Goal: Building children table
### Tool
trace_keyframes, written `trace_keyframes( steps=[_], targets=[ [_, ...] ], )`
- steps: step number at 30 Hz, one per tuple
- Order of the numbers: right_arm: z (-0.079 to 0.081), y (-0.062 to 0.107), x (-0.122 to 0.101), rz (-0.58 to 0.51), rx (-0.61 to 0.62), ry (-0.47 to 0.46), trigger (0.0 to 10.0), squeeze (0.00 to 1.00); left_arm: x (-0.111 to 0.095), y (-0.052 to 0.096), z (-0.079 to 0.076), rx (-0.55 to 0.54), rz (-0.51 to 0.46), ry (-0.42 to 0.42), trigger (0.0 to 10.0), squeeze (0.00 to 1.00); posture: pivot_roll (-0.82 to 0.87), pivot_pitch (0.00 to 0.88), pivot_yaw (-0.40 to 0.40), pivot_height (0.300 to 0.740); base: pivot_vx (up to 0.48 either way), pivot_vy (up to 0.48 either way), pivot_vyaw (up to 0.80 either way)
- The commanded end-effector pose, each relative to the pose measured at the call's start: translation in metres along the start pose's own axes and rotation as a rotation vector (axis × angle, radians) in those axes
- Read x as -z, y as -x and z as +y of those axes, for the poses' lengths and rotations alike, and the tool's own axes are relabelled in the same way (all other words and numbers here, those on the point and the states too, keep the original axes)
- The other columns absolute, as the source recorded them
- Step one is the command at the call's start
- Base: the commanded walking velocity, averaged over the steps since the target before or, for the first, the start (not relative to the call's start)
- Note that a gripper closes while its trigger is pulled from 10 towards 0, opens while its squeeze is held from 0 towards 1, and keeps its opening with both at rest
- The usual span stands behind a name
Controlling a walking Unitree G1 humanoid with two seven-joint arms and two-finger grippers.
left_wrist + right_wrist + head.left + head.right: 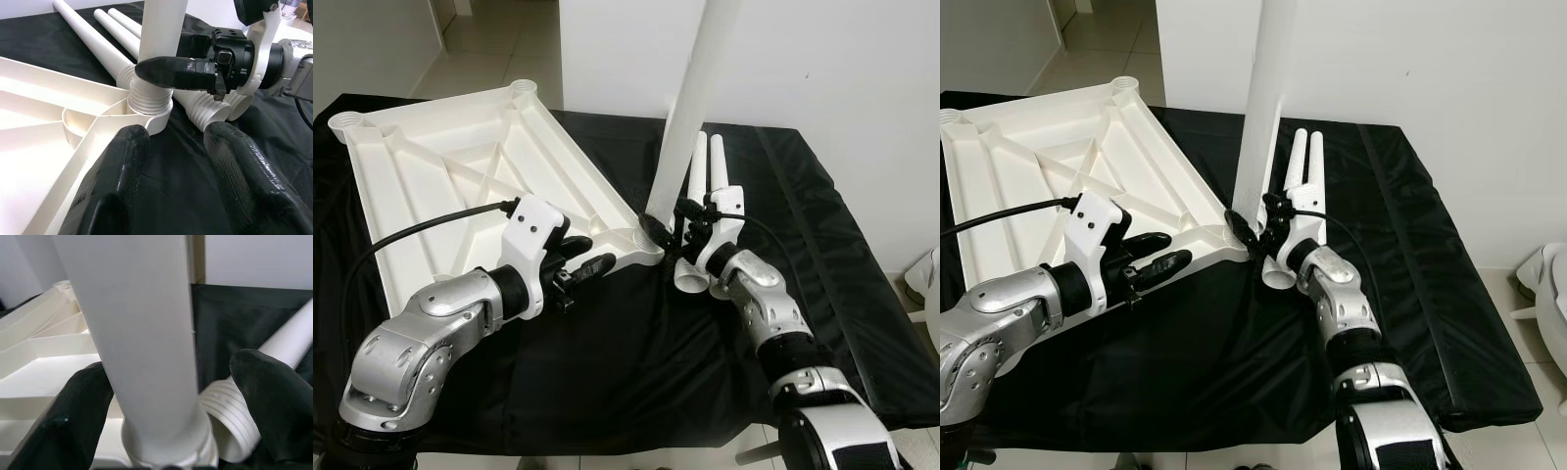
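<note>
The white tabletop [440, 166] lies upside down on a black-covered table [636, 362]. One white leg [690, 98] stands upright in the tabletop's near corner socket [149, 100]. My right gripper [671, 227] is open around the base of this leg; one finger [73, 411] touches it and the other finger [274, 396] stands clear. My left gripper [585, 257] is open and holds nothing. It hovers over the cloth just short of that corner, and its fingers [112, 176] point at the socket.
Three loose white legs [713, 166] lie side by side just beyond the right gripper, threaded ends toward me. A white wall [822, 59] stands behind the table. Tiled floor [499, 39] shows at the back left, and a white object [925, 284] sits off the table's right edge.
</note>
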State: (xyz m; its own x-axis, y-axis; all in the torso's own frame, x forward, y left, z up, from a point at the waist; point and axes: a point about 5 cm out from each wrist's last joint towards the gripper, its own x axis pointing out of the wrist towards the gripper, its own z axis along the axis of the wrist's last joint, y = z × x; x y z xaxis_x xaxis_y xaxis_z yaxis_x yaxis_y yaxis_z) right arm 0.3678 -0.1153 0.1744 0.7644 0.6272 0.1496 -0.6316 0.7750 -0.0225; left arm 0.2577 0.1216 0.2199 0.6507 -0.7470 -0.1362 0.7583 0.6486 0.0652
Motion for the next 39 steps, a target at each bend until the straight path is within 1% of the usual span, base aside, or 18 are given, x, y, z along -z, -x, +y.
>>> trace_keyframes(
  steps=[1,4,5,7,10,11,12,13,14,15,22,32,33,37,39],
  targets=[
    [-0.003,0.000,0.000,0.006,-0.029,-0.007,10.0,0.00,-0.001,-0.001,-0.002,0.015,0.003,-0.001,10.0,0.00,0.05,0.106,-0.055,0.740,0.000,0.000,0.00],
    [-0.003,0.000,0.000,0.006,-0.029,-0.007,10.0,0.00,-0.001,-0.001,-0.002,0.015,0.003,-0.001,10.0,0.00,0.05,0.106,-0.055,0.740,0.000,0.000,0.00],
    [-0.003,-0.003,-0.001,0.012,-0.054,-0.006,10.0,0.00,-0.002,-0.001,-0.002,0.013,0.003,-0.002,10.0,0.00,0.05,0.108,-0.054,0.740,0.000,0.000,0.00],
    [-0.003,-0.003,-0.001,0.012,-0.054,-0.006,10.0,0.00,-0.002,-0.001,-0.002,0.013,0.003,-0.002,10.0,0.00,0.05,0.108,-0.054,0.740,0.000,0.000,0.00],
    [-0.001,-0.011,0.000,0.045,-0.107,0.012,10.0,0.00,-0.003,0.000,-0.002,0.008,0.002,-0.001,10.0,0.00,0.06,0.106,-0.056,0.740,0.000,0.000,0.00],
    [-0.002,-0.012,0.002,0.056,-0.120,0.015,8.9,0.00,-0.003,0.001,-0.002,0.008,0.002,0.000,10.0,0.00,0.06,0.106,-0.057,0.740,0.000,0.000,0.00],
    [-0.002,-0.012,0.003,0.061,-0.122,0.012,4.3,0.00,-0.003,0.001,-0.002,0.008,0.001,0.000,10.0,0.00,0.07,0.105,-0.057,0.740,0.000,0.000,0.00],
    [-0.002,-0.012,0.004,0.063,-0.124,0.006,1.7,0.00,-0.003,0.001,-0.002,0.007,0.001,0.000,10.0,0.00,0.07,0.105,-0.058,0.740,0.000,0.000,0.00],
    [-0.003,-0.011,0.004,0.063,-0.124,0.001,1.7,0.00,-0.003,0.001,-0.002,0.007,0.001,0.000,10.0,0.00,0.07,0.105,-0.058,0.740,0.000,0.000,0.00],
    [-0.003,-0.011,0.006,0.068,-0.127,0.003,0.0,0.00,-0.003,0.001,-0.002,0.006,0.001,0.001,10.0,0.00,0.07,0.105,-0.058,0.740,0.000,0.000,0.00],
    [-0.003,-0.008,0.012,0.093,-0.152,0.008,0.0,0.00,-0.003,0.001,-0.002,0.005,0.000,0.004,10.0,0.00,0.07,0.106,-0.059,0.740,0.000,0.000,0.00],
    [-0.002,-0.008,0.013,0.079,-0.158,0.013,0.0,0.00,-0.003,0.001,-0.003,0.007,0.000,0.008,10.0,0.00,0.06,0.108,-0.060,0.740,0.000,0.000,0.00],
    [0.003,-0.010,0.015,0.079,-0.148,-0.003,10.0,0.00,-0.002,0.001,-0.003,0.008,0.001,0.009,10.0,0.00,0.06,0.110,-0.066,0.740,0.000,0.000,0.00],
    [0.007,-0.011,0.016,0.077,-0.133,-0.001,10.0,0.00,-0.002,0.001,-0.004,0.008,0.001,0.010,10.0,0.00,0.06,0.110,-0.066,0.740,0.000,0.000,0.00],
    [0.012,-0.012,0.015,0.060,-0.125,-0.015,10.0,0.00,-0.002,0.000,-0.004,0.011,0.000,0.012,10.0,0.00,0.05,0.110,-0.073,0.740,0.000,0.000,0.00]
  ],
)
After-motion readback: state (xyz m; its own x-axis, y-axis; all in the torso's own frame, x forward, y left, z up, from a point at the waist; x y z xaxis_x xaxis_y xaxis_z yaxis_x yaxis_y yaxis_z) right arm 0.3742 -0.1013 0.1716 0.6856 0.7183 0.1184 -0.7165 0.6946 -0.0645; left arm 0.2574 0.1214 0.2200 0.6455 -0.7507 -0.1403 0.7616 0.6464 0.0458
